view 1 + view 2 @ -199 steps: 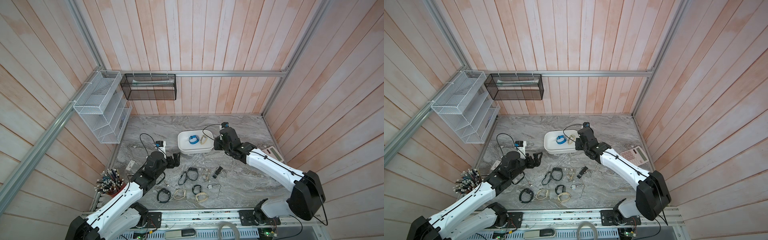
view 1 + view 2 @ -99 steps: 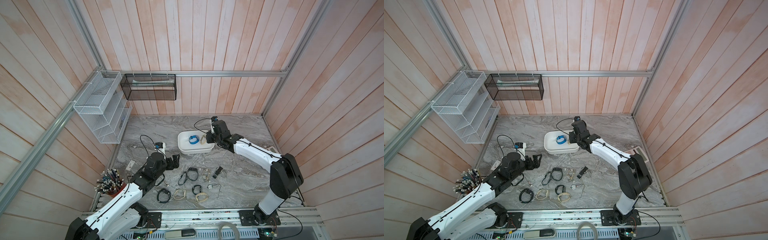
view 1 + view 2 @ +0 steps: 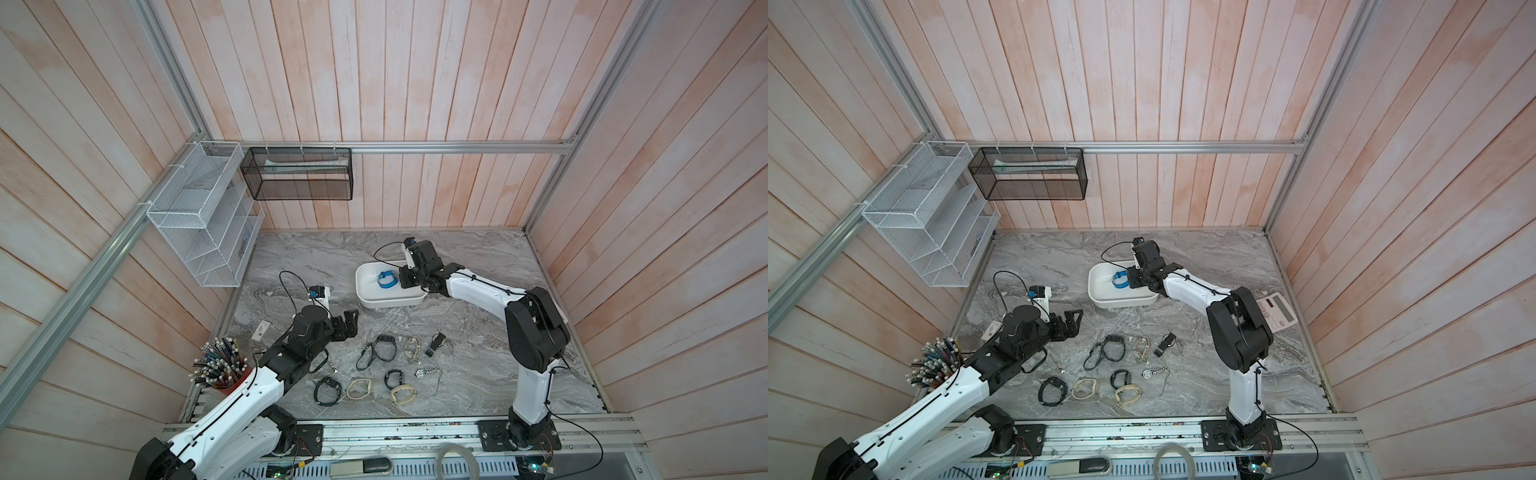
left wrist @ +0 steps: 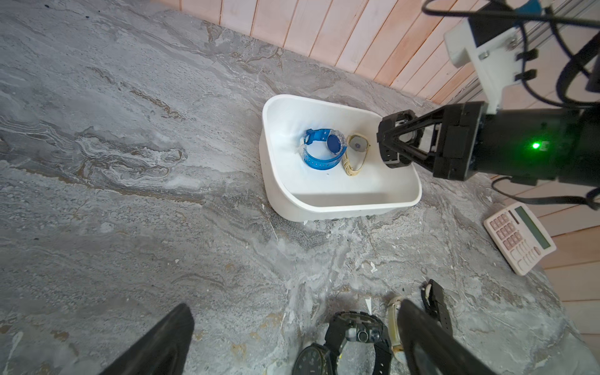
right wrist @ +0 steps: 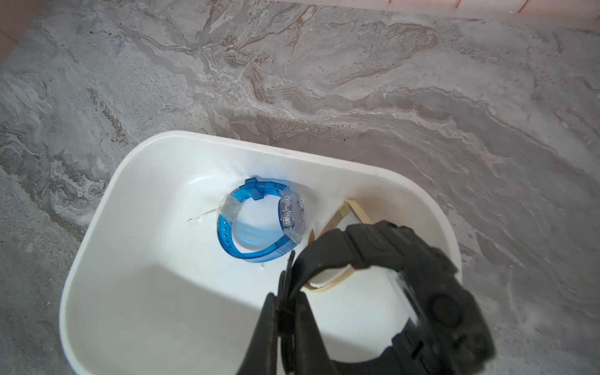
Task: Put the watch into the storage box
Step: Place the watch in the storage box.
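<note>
**Item:** black watch (image 5: 435,292).
**Location:** hanging over the right end of the storage box (image 5: 156,308), which sits just below centre in both top views. It is not yet on the box floor.
**Held by:** right gripper (image 5: 286,302), jaws pinched on the strap only, with the heavy case dangling off to one side.
**Already in the box:** blue watch (image 5: 290,214) and beige watch (image 4: 357,146), lying just beside each other. The beige one is partly under the hanging strap.
**Left gripper** (image 4: 295,321): jaws spread wide and empty, above the loose watches (image 3: 384,347) at lower centre.
**Risks, as judged:**
- The case hangs close to the box rim. Let go here, it may strike the rim and tumble onto the table.
- The thin strap hold may slip early, or the strap may catch between the fingers on release.
- A drop could land on the beige watch and knock it.
</note>
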Robot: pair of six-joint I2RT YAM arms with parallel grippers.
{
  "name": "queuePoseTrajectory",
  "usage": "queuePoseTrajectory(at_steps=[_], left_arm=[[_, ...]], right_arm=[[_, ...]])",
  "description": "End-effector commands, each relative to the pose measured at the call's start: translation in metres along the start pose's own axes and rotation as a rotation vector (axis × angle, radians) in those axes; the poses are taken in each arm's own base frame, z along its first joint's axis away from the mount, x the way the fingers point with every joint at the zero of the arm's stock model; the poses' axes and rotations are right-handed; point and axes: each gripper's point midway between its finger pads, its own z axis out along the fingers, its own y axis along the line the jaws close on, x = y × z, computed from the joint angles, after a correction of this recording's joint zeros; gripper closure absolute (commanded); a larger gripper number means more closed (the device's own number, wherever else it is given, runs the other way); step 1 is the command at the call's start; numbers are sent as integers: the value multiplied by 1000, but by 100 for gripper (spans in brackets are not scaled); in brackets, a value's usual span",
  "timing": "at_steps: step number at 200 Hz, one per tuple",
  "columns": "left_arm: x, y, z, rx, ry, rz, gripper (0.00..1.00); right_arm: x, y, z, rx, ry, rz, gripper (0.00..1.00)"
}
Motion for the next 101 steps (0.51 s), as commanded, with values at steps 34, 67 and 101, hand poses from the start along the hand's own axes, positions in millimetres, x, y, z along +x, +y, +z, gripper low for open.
queuePoseTrajectory(at_steps=[34, 67, 101], left_arm=[[-7, 4, -4, -27, -22, -7, 1], [-6, 5, -2, -34, -15, -4, 1], [-6, 6, -2, -39, -19, -2, 1]], right_arm=[[9, 6, 25, -29, 62, -35, 100], [18, 2, 35, -12, 85, -27, 100], [8, 2, 25, -12, 52, -19, 82]])
